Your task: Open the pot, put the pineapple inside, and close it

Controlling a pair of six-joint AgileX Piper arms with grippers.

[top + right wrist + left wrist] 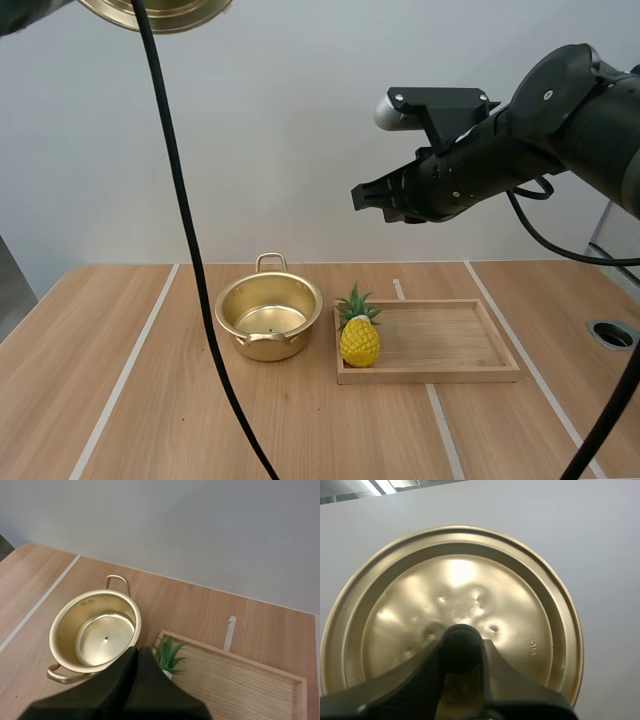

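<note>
My right fingers, pressed together, hide most of the pineapple; it stands in the tray beside the open pot. My left fingers pinch the lid by its knob, high up.

The pot is standing open from above, the pineapple crowding its right side at the tray's left edge.

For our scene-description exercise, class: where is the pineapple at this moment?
In the high view the pineapple stands upright at the left end of the wooden tray, just right of the open pot.
</note>
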